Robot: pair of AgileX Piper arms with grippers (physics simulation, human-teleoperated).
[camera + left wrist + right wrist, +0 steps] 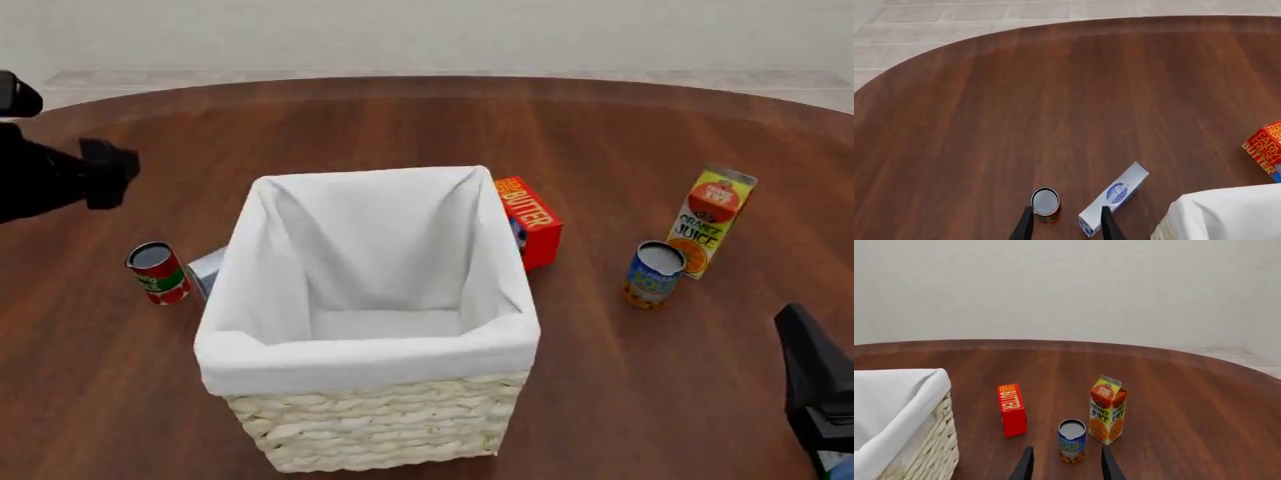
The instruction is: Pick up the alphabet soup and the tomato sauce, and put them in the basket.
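Observation:
The tomato sauce [158, 272], a red can with a dark top, stands upright on the table left of the basket [374, 355]. In the left wrist view the tomato sauce [1045, 204] shows beyond my open left gripper [1067, 210], close to one finger's line and untouched. The alphabet soup [654, 274], a blue can with a pale top, stands right of the basket beside the juice carton. My open right gripper [1067, 449] points at the alphabet soup [1071, 441] from a distance. The basket holds only its white cloth lining.
A blue-and-white box [1115, 198] lies next to the tomato sauce, against the basket's left side. A red butter box [530, 220] leans at the basket's far right corner. An orange juice carton [711, 220] stands just behind the soup. The left arm [54, 175] and right arm [817, 390] show at the frame edges.

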